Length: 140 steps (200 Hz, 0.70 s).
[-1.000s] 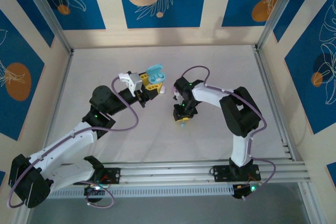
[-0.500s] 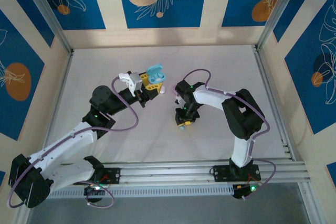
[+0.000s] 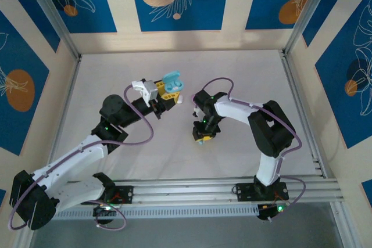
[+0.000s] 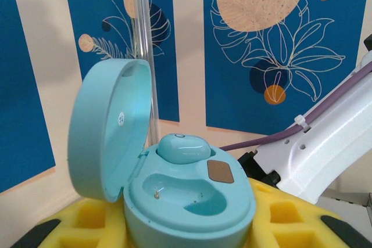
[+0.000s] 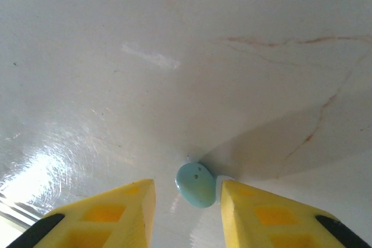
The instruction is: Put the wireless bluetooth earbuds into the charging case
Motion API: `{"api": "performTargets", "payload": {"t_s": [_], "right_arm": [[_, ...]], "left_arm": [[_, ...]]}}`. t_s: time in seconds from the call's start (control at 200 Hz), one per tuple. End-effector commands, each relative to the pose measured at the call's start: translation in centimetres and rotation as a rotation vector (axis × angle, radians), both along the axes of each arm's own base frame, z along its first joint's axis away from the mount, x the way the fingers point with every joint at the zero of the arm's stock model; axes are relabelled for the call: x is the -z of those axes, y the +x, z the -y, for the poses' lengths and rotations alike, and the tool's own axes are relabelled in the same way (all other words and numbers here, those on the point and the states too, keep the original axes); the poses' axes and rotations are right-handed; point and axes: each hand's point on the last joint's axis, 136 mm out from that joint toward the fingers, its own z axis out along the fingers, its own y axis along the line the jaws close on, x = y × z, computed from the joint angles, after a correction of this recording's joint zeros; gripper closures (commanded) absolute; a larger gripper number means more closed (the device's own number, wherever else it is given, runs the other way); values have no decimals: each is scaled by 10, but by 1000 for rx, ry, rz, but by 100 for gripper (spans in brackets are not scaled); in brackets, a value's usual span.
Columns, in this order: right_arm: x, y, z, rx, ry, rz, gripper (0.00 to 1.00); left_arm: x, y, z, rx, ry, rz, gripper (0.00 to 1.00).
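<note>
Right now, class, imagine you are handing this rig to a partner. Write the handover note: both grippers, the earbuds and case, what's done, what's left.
The left gripper is shut on the charging case, whose lid is hinged open.
The right gripper is open, low over the table, its fingers either side of the loose earbud lying there, not gripped.
Done: the seated earbud is in the case.
Left: grip the loose earbud, carry it over and press it into the empty slot.

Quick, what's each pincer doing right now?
Left pincer: closed on the open charging case.
Right pincer: open, straddling the blue earbud on the table, not gripping it.
</note>
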Motion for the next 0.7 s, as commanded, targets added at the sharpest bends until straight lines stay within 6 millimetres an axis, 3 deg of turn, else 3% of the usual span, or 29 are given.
{"api": "performTargets", "payload": {"t_s": [0.0,0.295,0.695], "right_arm": [[-14,-4,-1,-10,-1,8,65],[-13,14,-1,-141,-63,113,62],[8,1,-7,-311,-104,96,64]], "left_arm": [[-10,-4,1,11,-30,18,65],[-10,-4,0,9,-31,14,65],[-10,-4,-1,3,-30,15,65]]}}
